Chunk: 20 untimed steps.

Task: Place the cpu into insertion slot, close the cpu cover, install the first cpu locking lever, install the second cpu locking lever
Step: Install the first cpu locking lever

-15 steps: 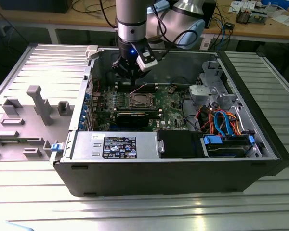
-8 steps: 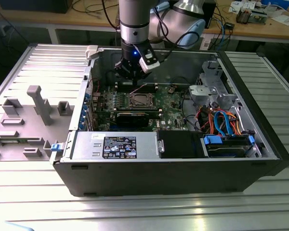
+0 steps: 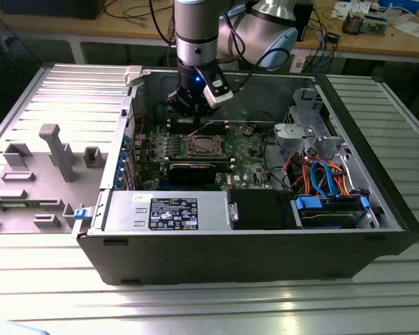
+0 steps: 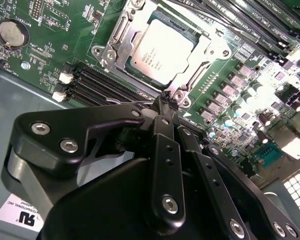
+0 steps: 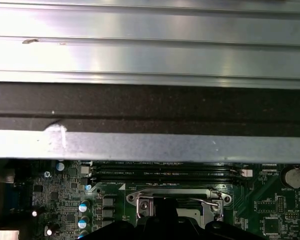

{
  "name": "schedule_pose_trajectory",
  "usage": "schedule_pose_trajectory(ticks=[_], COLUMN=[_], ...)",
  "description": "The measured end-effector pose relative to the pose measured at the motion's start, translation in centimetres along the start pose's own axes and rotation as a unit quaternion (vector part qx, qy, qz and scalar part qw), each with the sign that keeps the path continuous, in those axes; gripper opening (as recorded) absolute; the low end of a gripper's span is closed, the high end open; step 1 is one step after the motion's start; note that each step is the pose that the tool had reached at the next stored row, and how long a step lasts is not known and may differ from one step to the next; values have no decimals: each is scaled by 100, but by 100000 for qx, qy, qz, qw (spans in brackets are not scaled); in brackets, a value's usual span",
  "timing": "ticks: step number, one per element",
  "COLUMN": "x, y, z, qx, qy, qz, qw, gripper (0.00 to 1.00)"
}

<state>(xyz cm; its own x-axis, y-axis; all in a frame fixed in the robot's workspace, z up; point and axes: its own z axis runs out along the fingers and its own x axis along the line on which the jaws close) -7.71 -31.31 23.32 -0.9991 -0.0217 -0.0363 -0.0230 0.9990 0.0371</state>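
Seating of the cpu (image 4: pixel 162 45) appears done: its dull silver top is seen lying flat in the insertion slot (image 3: pixel 190 145), framed by the cpu cover (image 4: pixel 115 46), which is judged to be folded down over the chip's edges. The slot sits on the motherboard (image 3: pixel 248 150), towards the far side of the open computer case (image 3: pixel 265 251) that rests on the table (image 3: pixel 195 307). In the first wrist view two thin wire locking levers (image 5: pixel 216 205) are seen at the corners of the cover. Such wire is judged to be light but stiff and springy, and smooth enough to slip, so it is best taken at its bent free end rather than along the straight run. The pin field beneath is fragile, so side loads on the cover are to be avoided. The tool (image 4: pixel 166 102) is held just at one corner of the socket, beside the long memory slots (image 4: pixel 105 85), with its fingers drawn close together. No lever end is pinched between them.
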Motion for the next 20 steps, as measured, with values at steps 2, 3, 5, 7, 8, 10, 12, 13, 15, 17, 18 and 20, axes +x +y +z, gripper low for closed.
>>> schedule_pose_trajectory(ticks=[2, 3, 5, 7, 8, 10, 12, 13, 15, 17, 18, 20], x=[0, 0, 0, 0, 0, 0, 0, 0, -1, -8, -11, -20], y=[0, 0, 0, 0, 0, 0, 0, 0, 0, 0, 1, 3], z=[2, 2, 2, 3, 3, 3, 4, 6, 8, 15, 17, 26], qx=[0, 0, 1, 1, 1, 0, -55, -210, -741, -873, -882, -977], qy=[-2, -1, -1, -2, -2, -3, -6, -20, -15, -29, -24, -26], qz=[1, 0, 0, 0, 0, 3, 9, 5, 27, 32, 32, 40], qw=[100000, 100000, 100000, 100000, 100000, 100000, 100000, 100000, 99997, 99996, 99996, 99995], gripper=[11, 11, 11, 11, 11, 11, 11, 11, 11, 11, 11, 11])
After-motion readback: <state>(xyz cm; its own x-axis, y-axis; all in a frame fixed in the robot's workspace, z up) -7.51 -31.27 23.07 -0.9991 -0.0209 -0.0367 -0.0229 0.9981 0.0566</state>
